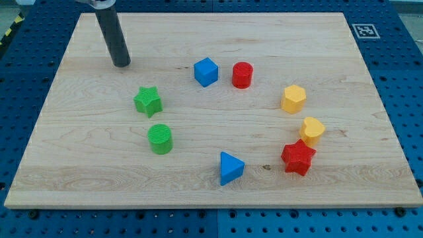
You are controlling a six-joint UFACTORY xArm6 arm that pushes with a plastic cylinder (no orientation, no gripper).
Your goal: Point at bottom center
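My tip (121, 64) rests on the wooden board (86, 165) near the view's top left. It stands apart from all blocks. The nearest is a green star (148, 100), below and to the right of it. A green cylinder (160, 139) lies below the star. A blue cube (205, 71) and a red cylinder (242, 75) sit at the top centre. A blue triangle (230, 167) lies at the bottom centre. A yellow hexagon (293, 99), a yellow heart (312, 130) and a red star (297, 157) are at the right.
A blue perforated table (403, 79) surrounds the board. A black-and-white marker tag (365, 30) sits just off the board's top right corner.
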